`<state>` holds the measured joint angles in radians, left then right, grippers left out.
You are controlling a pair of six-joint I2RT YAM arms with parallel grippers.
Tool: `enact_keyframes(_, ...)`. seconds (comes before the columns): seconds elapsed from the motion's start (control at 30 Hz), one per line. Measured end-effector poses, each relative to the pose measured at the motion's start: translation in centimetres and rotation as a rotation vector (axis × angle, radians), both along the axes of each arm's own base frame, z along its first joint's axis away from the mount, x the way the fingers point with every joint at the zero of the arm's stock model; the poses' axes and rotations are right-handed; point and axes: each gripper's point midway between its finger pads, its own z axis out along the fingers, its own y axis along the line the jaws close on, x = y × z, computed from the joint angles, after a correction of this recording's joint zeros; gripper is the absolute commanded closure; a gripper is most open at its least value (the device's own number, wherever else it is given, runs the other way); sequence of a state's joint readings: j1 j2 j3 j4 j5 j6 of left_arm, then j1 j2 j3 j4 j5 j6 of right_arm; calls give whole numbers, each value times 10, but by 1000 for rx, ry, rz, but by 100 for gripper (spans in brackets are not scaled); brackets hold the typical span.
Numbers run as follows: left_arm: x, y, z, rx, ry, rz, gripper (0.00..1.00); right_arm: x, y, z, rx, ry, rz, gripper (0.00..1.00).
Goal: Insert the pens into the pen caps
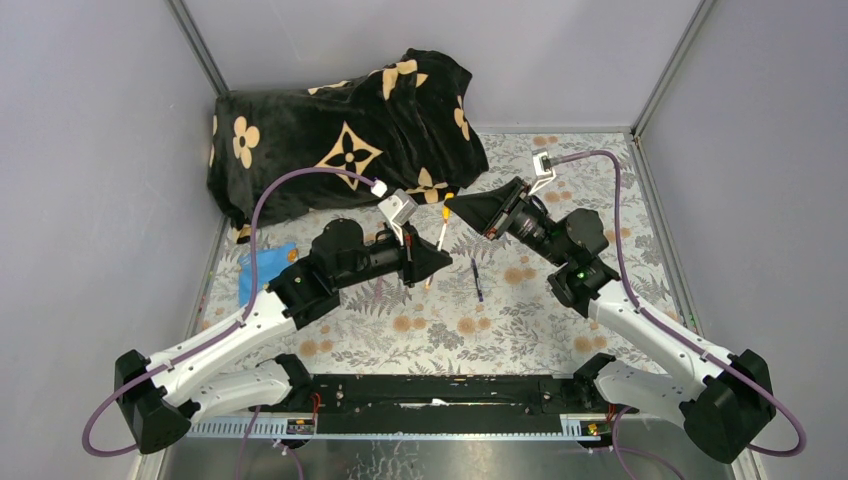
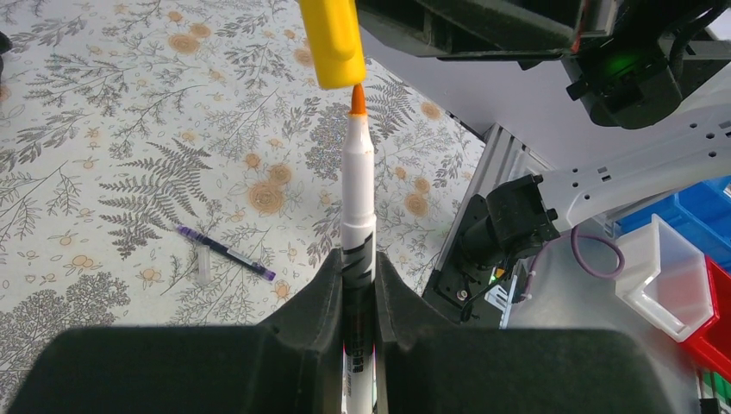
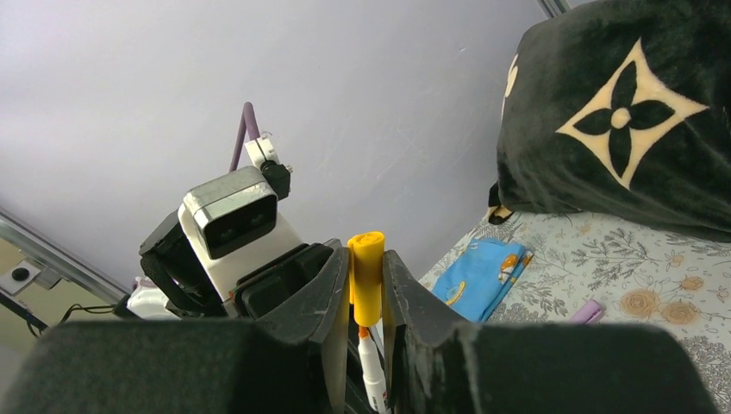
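The left gripper [image 2: 358, 260] is pressed together on a white pen [image 2: 358, 185], pinching its lower barrel so that the pen stands out past the fingers with its orange tip [image 2: 357, 101] leading. The right gripper [image 3: 365, 259] pinches a yellow cap [image 3: 366, 274] between its two fingers, with the open end facing the pen. In the left wrist view the orange tip meets the cap's mouth at its edge, and the white barrel is wholly outside the cap. From above, pen and cap meet in the air over the table [image 1: 560, 330], a little toward 12 o'clock from its middle, with the left arm coming in from 8 o'clock and the right arm from 4 o'clock. A dark pen [image 1: 477, 280] lies flat on the table just at 4 o'clock of that meeting point, apart from both grippers. A lilac cap [image 3: 589, 310] lies on the table at the right of the right wrist view. A black blanket [image 1: 345, 130] with tan flowers is heaped at 11 o'clock, and a blue cloth [image 1: 262, 270] lies at 9 o'clock near the wall.
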<state>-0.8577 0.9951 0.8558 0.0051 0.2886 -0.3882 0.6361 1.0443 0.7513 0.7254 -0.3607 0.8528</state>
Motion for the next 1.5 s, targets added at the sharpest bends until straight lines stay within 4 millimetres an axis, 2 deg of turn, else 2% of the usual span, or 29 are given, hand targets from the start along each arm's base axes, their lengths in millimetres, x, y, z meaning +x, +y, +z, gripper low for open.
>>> enact_keyframes(1.23, 2, 2, 9, -36, 6, 26, 100, -17, 7, -11, -36, -76, 44, 100)
enact_keyframes(1.5, 2, 1, 12, -56, 28, 38, 100, -26, 10, -16, -53, -153, 72, 90)
